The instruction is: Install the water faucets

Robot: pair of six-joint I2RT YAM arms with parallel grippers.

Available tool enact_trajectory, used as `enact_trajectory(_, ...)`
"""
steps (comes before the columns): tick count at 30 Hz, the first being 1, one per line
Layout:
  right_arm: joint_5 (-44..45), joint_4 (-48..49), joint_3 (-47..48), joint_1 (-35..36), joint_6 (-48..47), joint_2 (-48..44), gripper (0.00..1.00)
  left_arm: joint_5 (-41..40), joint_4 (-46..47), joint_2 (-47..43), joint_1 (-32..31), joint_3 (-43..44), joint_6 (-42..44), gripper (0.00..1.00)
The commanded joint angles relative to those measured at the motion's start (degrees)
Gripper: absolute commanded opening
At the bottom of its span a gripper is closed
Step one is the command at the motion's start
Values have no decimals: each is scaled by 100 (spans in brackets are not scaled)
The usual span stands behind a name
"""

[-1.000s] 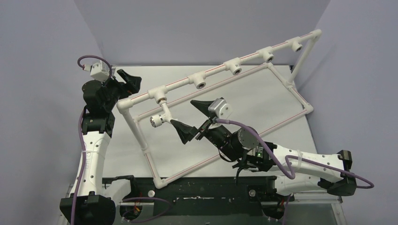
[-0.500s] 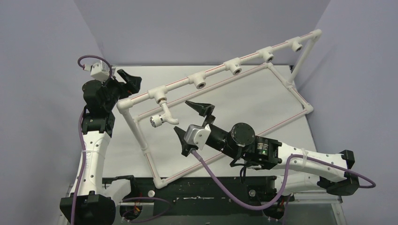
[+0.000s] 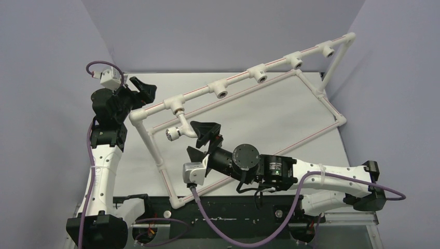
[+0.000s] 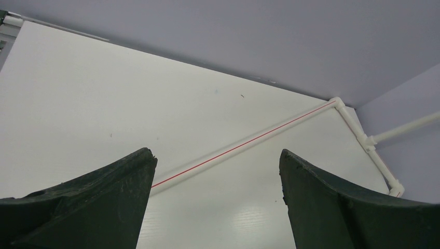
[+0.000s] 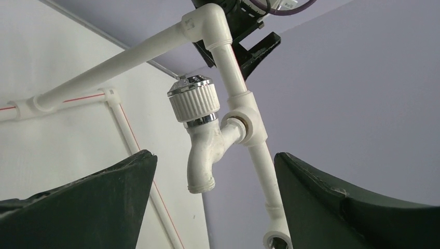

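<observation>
One white water faucet (image 3: 180,128) with a ribbed silvery knob (image 3: 171,134) sits screwed into the leftmost tee socket (image 3: 178,106) of the white pipe frame (image 3: 238,77). My right gripper (image 3: 200,141) is open just right of the faucet, one finger above and one below, not touching it. In the right wrist view the faucet (image 5: 205,140) hangs between my open fingers (image 5: 109,197), spout pointing down, knob (image 5: 191,101) on top. My left gripper (image 3: 141,87) is open and empty behind the frame's left corner; its wrist view shows the table, purple walls and frame pipes.
Several empty tee sockets (image 3: 222,93) run along the frame's raised upper bar towards the far right corner (image 3: 348,37). The frame's lower rectangle (image 3: 311,136) lies on the white table. Purple walls close in on the left, back and right.
My right wrist has rolled part of a turn, swinging its camera from above to the lower left, and the open gripper has shifted left around the faucet. The faucet and left arm have not moved.
</observation>
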Motion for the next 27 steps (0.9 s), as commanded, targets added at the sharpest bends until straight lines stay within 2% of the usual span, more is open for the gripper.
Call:
enact_trajectory(1, 842, 526, 195, 126, -781, 239, 86, 121, 307, -15, 43, 110, -30, 86)
enact_trajectory(9, 1714, 1461, 0, 137, -1880, 876, 75, 127, 305, -27, 41, 113, -32, 87)
enact_trajectory(13, 1860, 2012, -73, 140, -2278, 1081, 70, 130, 297, -20, 49, 112, -33, 87)
enact_trajectory(17, 1936, 2283, -74, 126, -2381, 1183, 60, 129, 293, -21, 49, 114, -40, 87)
enact_trajectory(20, 1948, 2428, -92, 122, -2354, 1221, 48, 128, 298, -24, 49, 115, -37, 87)
enact_trajectory(26, 2038, 3000, -209, 115, -2020, 1283, 4, 127, 296, -35, 58, 114, -37, 87)
enact_trajectory(27, 2044, 3153, -268, 112, -1923, 1284, 0, 125, 296, -30, 58, 113, -38, 87)
